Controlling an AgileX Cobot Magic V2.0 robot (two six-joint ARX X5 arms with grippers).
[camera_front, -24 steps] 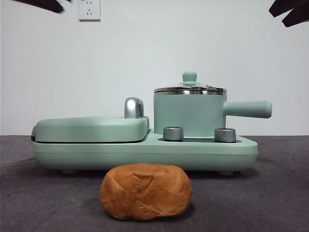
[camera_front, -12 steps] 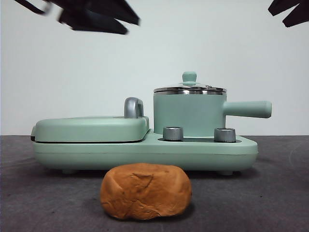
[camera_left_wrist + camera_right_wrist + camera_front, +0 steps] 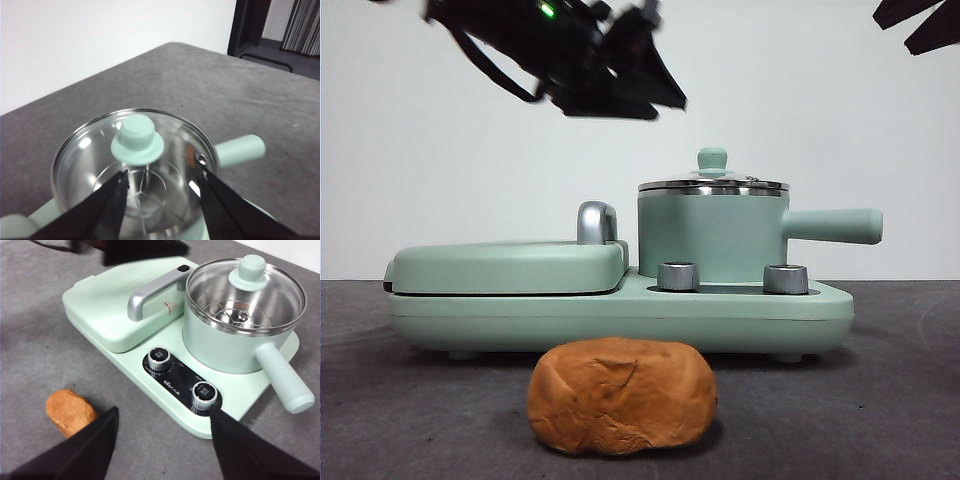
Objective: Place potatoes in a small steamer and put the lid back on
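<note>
Left hand [image 3: 162, 187] hovers released above the lid [image 3: 136, 150], touching nothing; its wrist is blurred. Right hand [image 3: 162, 440] waits, released.

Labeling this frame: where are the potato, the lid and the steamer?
potato [image 3: 622, 396], front view, middle of its skin.
lid [image 3: 137, 140], left wrist view, its knob.
steamer [image 3: 230, 351], right wrist view, its side wall.

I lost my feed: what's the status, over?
Left tool open above lid, not touching. Right tool open, waiting high. Potato on table before closed steamer. Nothing in the way.
</note>
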